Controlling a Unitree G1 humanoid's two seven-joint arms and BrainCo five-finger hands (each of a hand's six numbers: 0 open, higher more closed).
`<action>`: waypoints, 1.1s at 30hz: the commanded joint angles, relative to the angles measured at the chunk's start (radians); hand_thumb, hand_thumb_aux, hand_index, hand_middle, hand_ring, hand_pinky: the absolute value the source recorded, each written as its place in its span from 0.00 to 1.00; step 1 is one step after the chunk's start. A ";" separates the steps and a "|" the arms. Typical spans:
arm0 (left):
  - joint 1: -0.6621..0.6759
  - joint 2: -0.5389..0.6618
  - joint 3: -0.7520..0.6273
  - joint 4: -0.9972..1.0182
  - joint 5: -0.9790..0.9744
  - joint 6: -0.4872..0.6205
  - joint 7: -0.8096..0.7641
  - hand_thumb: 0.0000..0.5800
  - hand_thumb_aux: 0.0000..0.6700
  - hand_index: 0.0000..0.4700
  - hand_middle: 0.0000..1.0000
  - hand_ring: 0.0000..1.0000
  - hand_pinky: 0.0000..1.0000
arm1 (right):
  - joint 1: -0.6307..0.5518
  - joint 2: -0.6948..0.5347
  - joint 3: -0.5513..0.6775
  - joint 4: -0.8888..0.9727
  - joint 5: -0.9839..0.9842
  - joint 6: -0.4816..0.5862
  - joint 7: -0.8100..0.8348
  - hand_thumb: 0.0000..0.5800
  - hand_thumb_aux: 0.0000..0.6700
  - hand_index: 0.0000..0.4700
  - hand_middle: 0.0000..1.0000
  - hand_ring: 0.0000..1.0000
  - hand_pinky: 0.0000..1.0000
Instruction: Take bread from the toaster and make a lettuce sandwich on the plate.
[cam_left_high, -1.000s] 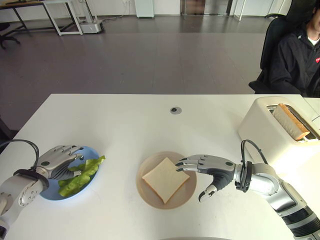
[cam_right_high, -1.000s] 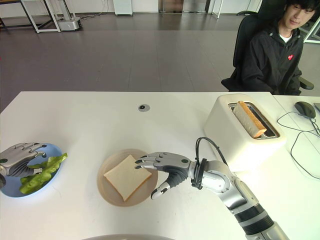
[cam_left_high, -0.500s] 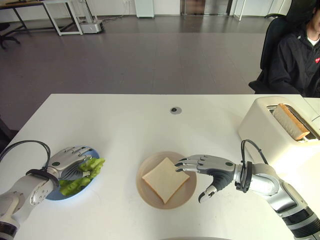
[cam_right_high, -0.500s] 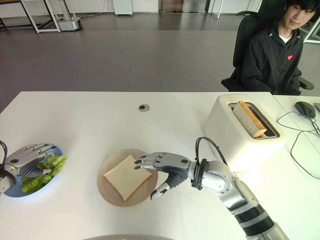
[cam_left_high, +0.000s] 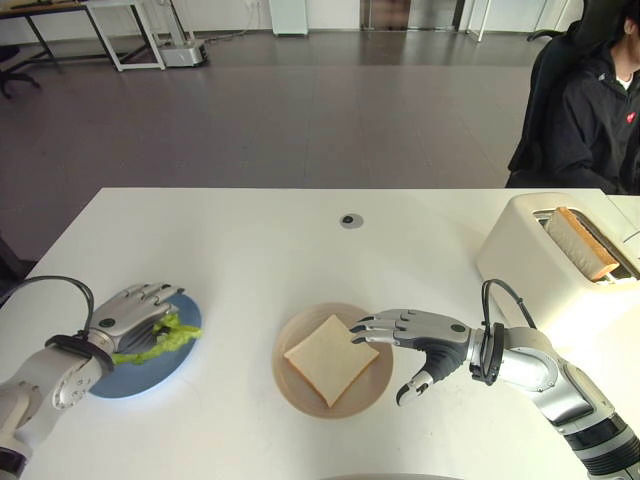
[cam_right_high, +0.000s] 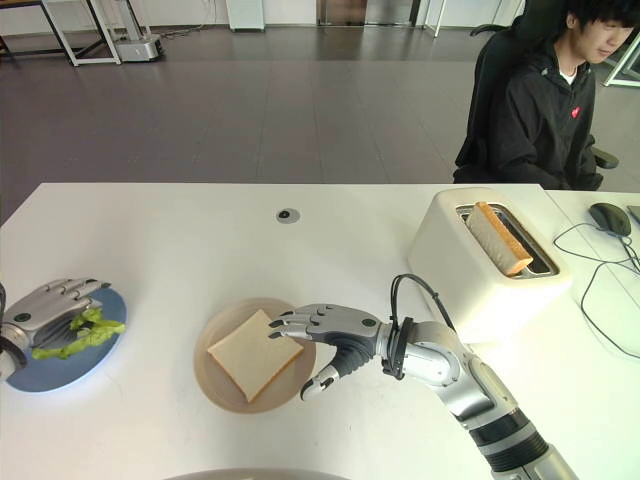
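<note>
One slice of bread (cam_left_high: 331, 358) flat on the tan plate (cam_left_high: 368, 388), turned corner-on, one corner toward 6 o'clock. Tan plate near the front edge of the white table (cam_left_high: 250, 250), at about 6 o'clock from the table's middle. Second slice (cam_left_high: 580, 243) upright in the slot of the toaster (cam_left_high: 515, 262), upper part clear of it. Toaster at 2 o'clock from the tan plate, well apart, close to the table's right edge.

Right hand (cam_left_high: 420, 338) at 3 o'clock of the tan plate, palm down, fingers (cam_left_high: 375, 322) stretched out and spread, tips at the bread's 2 o'clock corner; well above it, not touching. Thumb (cam_left_high: 415, 385) bent down toward the table beside the rim. Nothing held.

Lettuce (cam_left_high: 160, 338) on the blue plate (cam_left_high: 150, 375), bunched from the middle toward 3 o'clock of the dish. Blue plate at 9 o'clock from the tan plate, apart from it, near the table's left edge. Left hand (cam_left_high: 128, 312) palm down right on top of the lettuce, green showing from beneath toward 3 o'clock. Clamped on the leaf or merely resting on it: cannot tell.

Small round grommet (cam_left_high: 351, 220) in the tabletop at 12 o'clock from the tan plate, well apart. Computer mouse (cam_right_high: 607, 217) at 3 o'clock of the toaster, near it.
</note>
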 joint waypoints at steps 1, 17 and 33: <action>0.108 0.006 0.198 -0.221 -0.072 -0.025 -0.065 1.00 1.00 1.00 0.00 0.00 0.00 | -0.012 -0.009 -0.020 0.012 -0.001 -0.004 -0.001 0.00 0.00 0.00 0.00 0.00 0.00; -0.234 -0.350 -0.462 -0.597 0.008 -0.115 -0.445 1.00 1.00 1.00 0.00 0.00 0.00 | -0.022 -0.056 -0.181 0.099 0.016 -0.004 -0.071 0.00 0.00 0.00 0.00 0.00 0.00; -0.294 -0.366 -0.431 -0.519 0.186 -0.120 -0.426 1.00 1.00 1.00 0.00 0.00 0.00 | -0.021 -0.044 -0.155 0.084 0.021 -0.004 -0.061 0.00 0.00 0.00 0.00 0.00 0.00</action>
